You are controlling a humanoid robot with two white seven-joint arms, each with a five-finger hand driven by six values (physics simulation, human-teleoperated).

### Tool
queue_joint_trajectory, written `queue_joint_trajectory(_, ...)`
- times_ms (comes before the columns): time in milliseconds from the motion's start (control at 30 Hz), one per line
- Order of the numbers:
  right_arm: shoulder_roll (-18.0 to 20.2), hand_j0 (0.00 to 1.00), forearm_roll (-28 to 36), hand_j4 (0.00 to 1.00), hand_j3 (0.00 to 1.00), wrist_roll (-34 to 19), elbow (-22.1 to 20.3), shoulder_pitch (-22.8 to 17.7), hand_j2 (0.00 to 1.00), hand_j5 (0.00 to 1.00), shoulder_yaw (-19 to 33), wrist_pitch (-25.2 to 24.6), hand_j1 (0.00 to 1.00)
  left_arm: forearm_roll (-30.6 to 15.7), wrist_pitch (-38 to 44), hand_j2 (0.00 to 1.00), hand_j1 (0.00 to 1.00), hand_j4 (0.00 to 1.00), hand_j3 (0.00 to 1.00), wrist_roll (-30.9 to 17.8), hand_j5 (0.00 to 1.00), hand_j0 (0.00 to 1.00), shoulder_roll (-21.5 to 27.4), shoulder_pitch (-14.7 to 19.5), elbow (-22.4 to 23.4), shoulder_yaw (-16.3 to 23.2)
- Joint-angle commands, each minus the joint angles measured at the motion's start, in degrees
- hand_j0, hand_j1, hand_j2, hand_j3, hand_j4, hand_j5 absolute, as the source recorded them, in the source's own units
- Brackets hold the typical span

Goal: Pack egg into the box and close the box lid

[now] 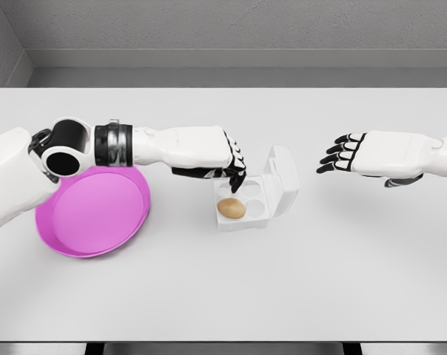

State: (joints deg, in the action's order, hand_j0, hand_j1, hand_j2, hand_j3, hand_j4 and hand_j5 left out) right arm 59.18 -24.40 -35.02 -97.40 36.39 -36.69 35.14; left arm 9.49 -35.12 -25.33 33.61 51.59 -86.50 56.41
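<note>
While boxed, egg (231,208) beneath left hand (234,168)

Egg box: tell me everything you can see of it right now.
The egg box is small, white and plastic-looking, resting on the white table right of the pink plate. Its hinged lid stands open, tilted up on the right side. The tray shows round cups; a brown egg sits in the front-left one. The left robot hand hovers over its rear-left corner, fingertips pointing down.
</note>
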Motion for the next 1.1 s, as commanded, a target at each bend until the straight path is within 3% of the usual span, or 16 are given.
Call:
queue_joint_trajectory(0, -0.03, 1.0, 0.23, 1.0, 1.0, 0.02, -0.07, 0.09, 1.0, 1.0, -0.31, -0.14, 1.0, -0.52, 0.12, 0.33, 0.33, 0.33, 0.33, 0.02, 0.33, 0.33, 0.41, 0.0, -0.07, -0.07)
queue_joint_trajectory(33, -0.12, 1.0, 0.23, 1.0, 1.0, 0.02, -0.07, 0.09, 1.0, 1.0, -0.93, -0.14, 1.0, -0.7, 0.12, 0.36, 0.36, 0.36, 0.36, 0.19, 0.36, 0.36, 1.11, 0.79, 0.02, -0.16)
queue_joint_trajectory(67, -0.12, 1.0, 0.14, 1.0, 1.0, 0.02, -0.07, 0.09, 1.0, 1.0, -0.93, -0.14, 1.0, -2.36, 0.12, 0.5, 0.5, 0.5, 0.5, 0.46, 0.5, 0.5, 4.18, 1.23, 0.11, -0.25)
queue_joint_trajectory(100, -0.12, 1.0, 0.14, 1.0, 1.0, 0.02, -0.07, 0.09, 1.0, 1.0, -0.93, -0.14, 1.0, -4.74, 0.12, 0.69, 0.69, 0.69, 0.69, 0.54, 0.69, 0.69, 6.99, 1.67, 0.28, -0.6)
queue_joint_trajectory(133, -0.29, 1.0, 0.14, 1.0, 1.0, 0.02, -0.07, 0.09, 1.0, 1.0, -0.93, -0.14, 1.0, -7.38, 0.12, 1.0, 1.0, 1.0, 1.0, 0.63, 1.0, 1.0, 10.77, 2.9, 0.37, -0.6)
queue_joint_trajectory(233, -1.17, 1.0, 0.05, 1.0, 1.0, 0.02, -0.07, 0.09, 1.0, 1.0, -1.28, -0.14, 1.0, -8.52, 0.12, 1.0, 1.0, 1.0, 1.0, 0.55, 1.0, 1.0, 14.03, 3.25, 0.46, -0.86)
queue_joint_trajectory(300, -2.58, 1.0, -0.04, 1.0, 1.0, 0.02, -0.07, 0.09, 1.0, 1.0, -2.95, -0.14, 1.0, -7.56, 0.12, 1.0, 1.0, 1.0, 1.0, 0.02, 1.0, 1.0, 14.29, 3.78, 0.46, -2.88)
queue_joint_trajectory(533, -3.02, 1.0, -0.04, 1.0, 1.0, 0.02, -2.36, 0.26, 1.0, 1.0, -2.95, -0.14, 1.0, -7.38, 0.12, 1.0, 1.0, 1.0, 1.0, 0.02, 1.0, 1.0, 14.65, 3.25, 4.15, -2.8)
queue_joint_trajectory(800, -3.98, 1.0, 0.23, 1.0, 1.0, 0.02, -3.32, 0.61, 1.0, 1.0, -2.95, -0.14, 1.0, -7.38, 0.12, 1.0, 1.0, 1.0, 1.0, 0.02, 1.0, 1.0, 14.73, 3.25, 4.76, -2.88)
queue_joint_trajectory(1000, -7.67, 1.0, 0.23, 1.0, 1.0, 0.02, -3.32, 1.05, 1.0, 1.0, -3.47, -0.14, 1.0, -7.38, 0.12, 1.0, 1.0, 1.0, 1.0, 0.02, 1.0, 1.0, 14.64, 3.34, 4.85, -2.88)
queue_joint_trajectory(1067, -9.17, 1.0, 0.23, 1.0, 1.0, 0.02, -3.32, 2.19, 1.0, 1.0, -5.94, -0.14, 1.0, -7.38, 0.12, 1.0, 1.0, 1.0, 1.0, 0.02, 1.0, 1.0, 14.65, 3.34, 4.85, -2.88)
